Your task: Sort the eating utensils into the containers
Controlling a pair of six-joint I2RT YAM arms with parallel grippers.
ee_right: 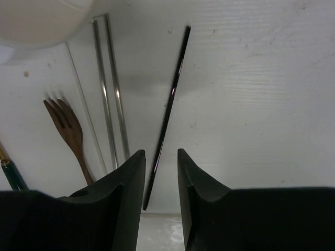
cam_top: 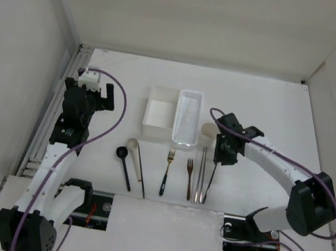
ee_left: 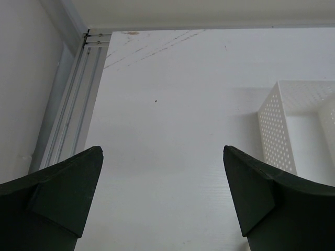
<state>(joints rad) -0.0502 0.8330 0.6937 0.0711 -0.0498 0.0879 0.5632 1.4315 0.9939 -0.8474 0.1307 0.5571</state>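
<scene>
The utensils lie in a row near the table's front: black spoon [cam_top: 124, 164], beige spoon [cam_top: 136, 157], a black chopstick [cam_top: 142, 174], gold fork with black handle [cam_top: 166, 172], brown fork [cam_top: 188, 178], metal chopsticks [cam_top: 200, 173] and a second black chopstick [cam_top: 209, 183]. Behind them stand the square box [cam_top: 157, 121], the perforated basket [cam_top: 187, 117] and the round cup [cam_top: 209, 130]. My right gripper [cam_top: 219, 157] hangs low over the second black chopstick [ee_right: 170, 99], narrowly open [ee_right: 160, 151], one finger on each side. My left gripper [cam_top: 90, 89] is wide open and empty [ee_left: 163, 148], far left of the containers.
The right wrist view shows the metal chopsticks [ee_right: 107, 89], the brown fork [ee_right: 68, 128] and the cup [ee_right: 36, 21] just left of the fingers. A white perforated container wall [ee_left: 275, 130] shows right of the left gripper. An aluminium rail [cam_top: 54, 105] and side walls bound the table.
</scene>
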